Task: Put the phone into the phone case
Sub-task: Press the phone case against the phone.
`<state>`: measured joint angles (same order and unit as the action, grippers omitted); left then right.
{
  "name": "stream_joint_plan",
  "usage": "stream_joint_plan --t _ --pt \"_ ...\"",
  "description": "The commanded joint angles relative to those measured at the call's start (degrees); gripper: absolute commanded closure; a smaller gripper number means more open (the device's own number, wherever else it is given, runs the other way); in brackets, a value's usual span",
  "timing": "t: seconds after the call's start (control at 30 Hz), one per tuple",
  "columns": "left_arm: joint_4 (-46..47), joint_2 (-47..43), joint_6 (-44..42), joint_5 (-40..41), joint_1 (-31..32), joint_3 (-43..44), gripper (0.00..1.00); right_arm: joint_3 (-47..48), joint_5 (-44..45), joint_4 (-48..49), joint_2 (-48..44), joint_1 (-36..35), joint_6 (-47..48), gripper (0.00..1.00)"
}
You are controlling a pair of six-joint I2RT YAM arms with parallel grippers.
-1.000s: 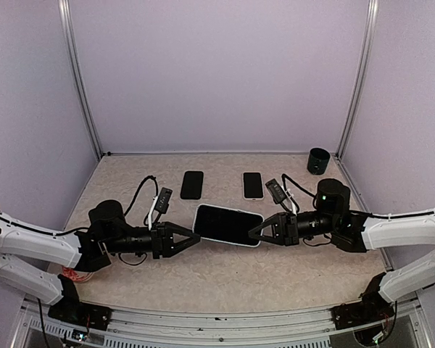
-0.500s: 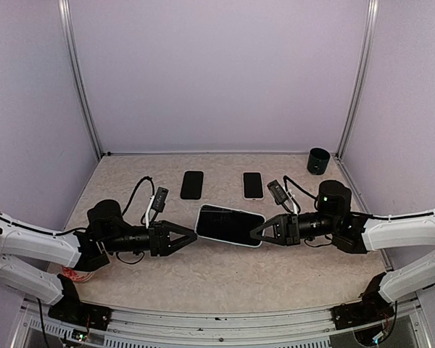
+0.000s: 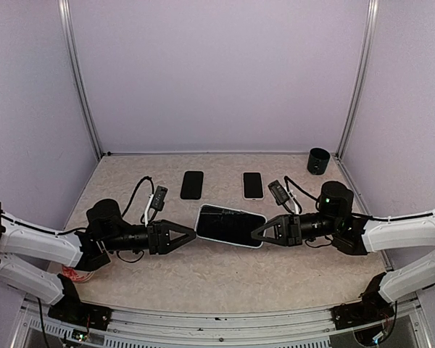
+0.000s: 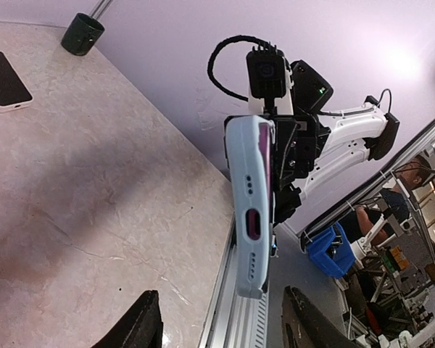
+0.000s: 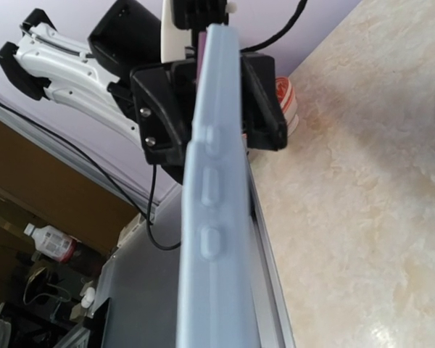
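Mottled tabletop (image 3: pixel 203 283); rounded phone case (image 4: pixel 248 196)

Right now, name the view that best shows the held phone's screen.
Top external: the phone shows its whole dark screen. Left wrist sees only its port end; right wrist only its buttoned side edge.

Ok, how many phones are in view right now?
3. A black phone and a white-edged phone lie toward the back of the table; a larger cased phone is held mid-table by the right hand. None seems hidden.
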<state>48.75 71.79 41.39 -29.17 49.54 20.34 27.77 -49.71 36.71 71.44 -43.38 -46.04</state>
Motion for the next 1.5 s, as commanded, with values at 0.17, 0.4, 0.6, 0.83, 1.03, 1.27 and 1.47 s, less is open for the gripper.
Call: stream_joint_plan --t 0.17,0.4,0.6,0.83,1.03,1.27,1.47 --pt "6.27 3.96 1.15 -4.45 1.01 3.61 0.45 -0.96 -1.35 5.98 0.4 0.41 -0.02 1.0" --pt "6.12 6.96 0.98 -4.32 1.67 5.44 0.64 -0.97 0.22 3.58 0.77 0.42 1.66 1.0" --pt "5.94 7.84 0.91 -4.54 2.05 5.63 0.94 -0.07 5.21 -4.49 -1.23 0.33 6.26 1.0" --pt "6.69 7.29 0.78 -6.38 2.05 4.94 1.0 -0.79 5.12 -6.56 -3.49 0.45 8.43 1.0" --pt "12.85 6.28 3.13 -11.96 1.62 3.26 1.0 -1.67 1.95 -3.8 -3.26 0.93 8.08 1.0" --pt "21.7 5.85 6.51 -17.46 1.13 0.95 0.98 -3.65 -2.19 2.5 -1.24 2.22 5.3 1.0" --pt "28.56 7.1 10.87 -20.22 0.07 -0.23 0.89 -3.85 -3.18 3.55 -0.03 2.43 5.15 1.0"
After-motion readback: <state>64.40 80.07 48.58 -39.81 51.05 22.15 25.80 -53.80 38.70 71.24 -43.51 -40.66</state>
